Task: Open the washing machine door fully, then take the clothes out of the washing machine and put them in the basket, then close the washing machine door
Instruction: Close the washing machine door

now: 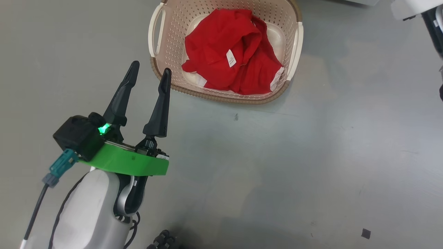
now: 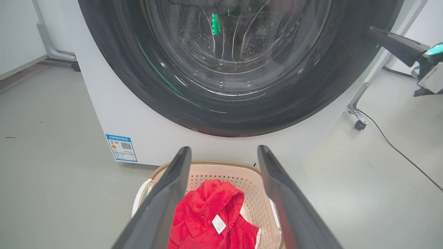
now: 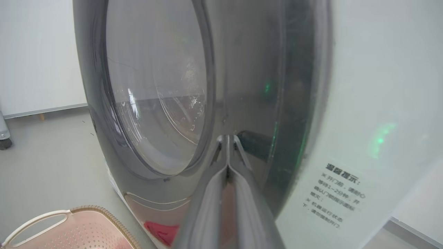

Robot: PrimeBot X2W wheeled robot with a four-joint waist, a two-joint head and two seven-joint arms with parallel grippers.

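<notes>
The red clothes (image 1: pixel 228 52) with a white label lie in the cream basket (image 1: pixel 157 69) on the floor, also seen in the left wrist view as clothes (image 2: pixel 204 214) in the basket (image 2: pixel 256 200). My left gripper (image 1: pixel 151 67) is open and empty, its fingertips just short of the basket's near left rim. Behind the basket stands the washing machine (image 2: pixel 155 135), and its door (image 2: pixel 221 114) lies against its front. My right gripper (image 3: pixel 226 137) is shut on nothing, with its tips against the black rim of the door (image 3: pixel 249 103), beside a dark recess.
Grey floor (image 1: pixel 277 155) surrounds the basket. A wheeled stand leg (image 2: pixel 358 110) and a black cable (image 2: pixel 398 148) lie right of the machine. A small dark scrap (image 1: pixel 365 233) sits on the floor at the lower right. The basket's corner (image 3: pixel 69 228) lies below the door.
</notes>
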